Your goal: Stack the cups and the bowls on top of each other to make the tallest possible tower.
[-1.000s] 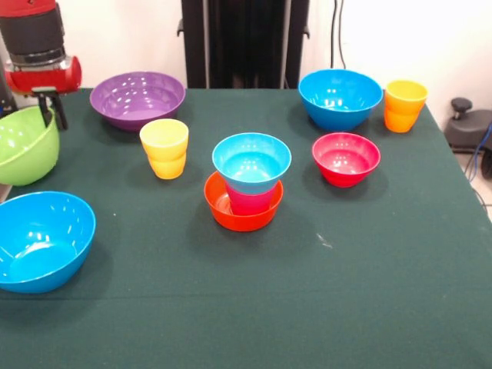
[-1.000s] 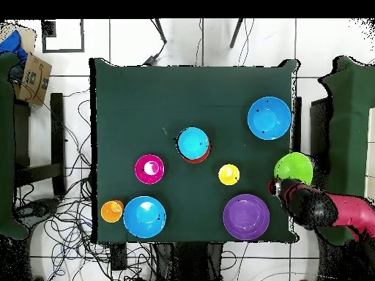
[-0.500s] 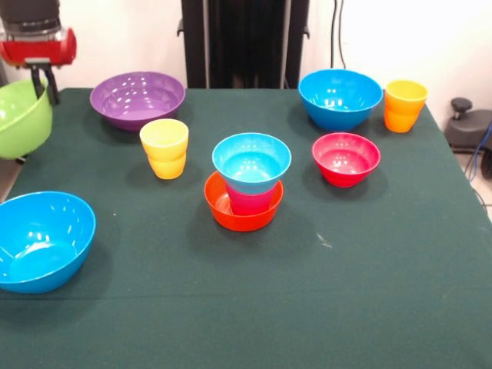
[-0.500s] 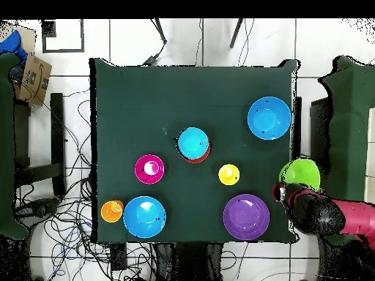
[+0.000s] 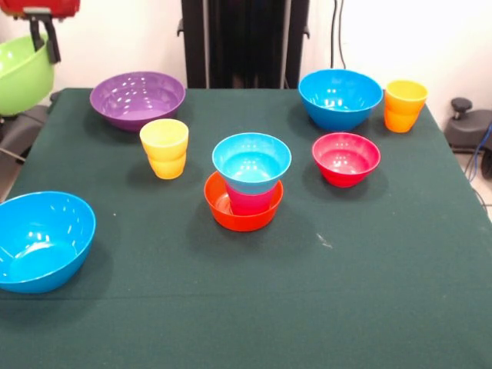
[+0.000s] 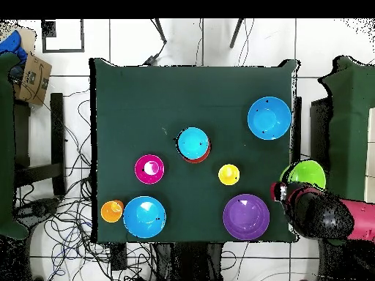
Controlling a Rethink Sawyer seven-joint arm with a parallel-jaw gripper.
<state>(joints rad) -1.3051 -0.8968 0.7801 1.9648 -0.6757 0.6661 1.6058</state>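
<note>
**Green bowl going up off the table's edge**

Lifted higher than a moment ago, the lime green bowl (image 5: 21, 73) is now hanging clear of the green cloth table (image 5: 369, 292), out past its edge beside the purple bowl (image 5: 137, 98). The gripper (image 5: 44, 38) is pinching that bowl's rim, one dark finger showing inside the rim and the red wrist sitting just above; from overhead the green bowl (image 6: 306, 174) is showing beyond the table's side with the arm (image 6: 326, 216) lying across it.

Everything else is sitting on the cloth. Near the middle, the small tower (image 5: 247, 184) is standing: an orange bowl (image 5: 240, 215) at the bottom, a red-pink cup (image 5: 250, 201) in it, a light blue bowl (image 5: 251, 161) on top. The yellow cup (image 5: 164, 147) is standing between the tower and the purple bowl. A red bowl (image 5: 346, 157) is sitting on the tower's other side, apart from it. One blue bowl (image 5: 340, 98) and the orange cup (image 5: 404, 105) are sitting close together at one corner; the other blue bowl (image 5: 40, 240) is sitting at the edge below the lifted bowl.

Around the table, the floor is pale tile strewn with black cables (image 6: 69, 139), and a cardboard box (image 6: 31, 77) is lying off one corner.
</note>
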